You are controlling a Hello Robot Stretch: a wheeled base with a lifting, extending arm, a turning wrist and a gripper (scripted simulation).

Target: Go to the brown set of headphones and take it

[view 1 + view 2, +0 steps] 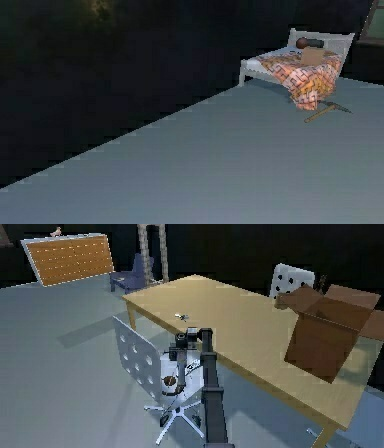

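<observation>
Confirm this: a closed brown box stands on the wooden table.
Not closed. The arm side view shows the box with its flaps open. It does stand on the wooden table.

— What is the table [240,319] made of?
— Pale wood is seen there, smooth and matt. The box [325,334] on it is made of brown cardboard, dull and plain.
— And the chair [135,354] with the holes?
— White plastic, it seems, smooth all over. The arm [213,394] and the gripper [181,346] are done in dark, matt stuff.
— What is laid on the bed [247,68]?
— A soft cloth blanket [312,78] with orange squares. The bed frame is painted white. The floor [200,160] is grey-blue, smooth and matt. The cupboard [70,259] is made of orange-brown wood.
</observation>
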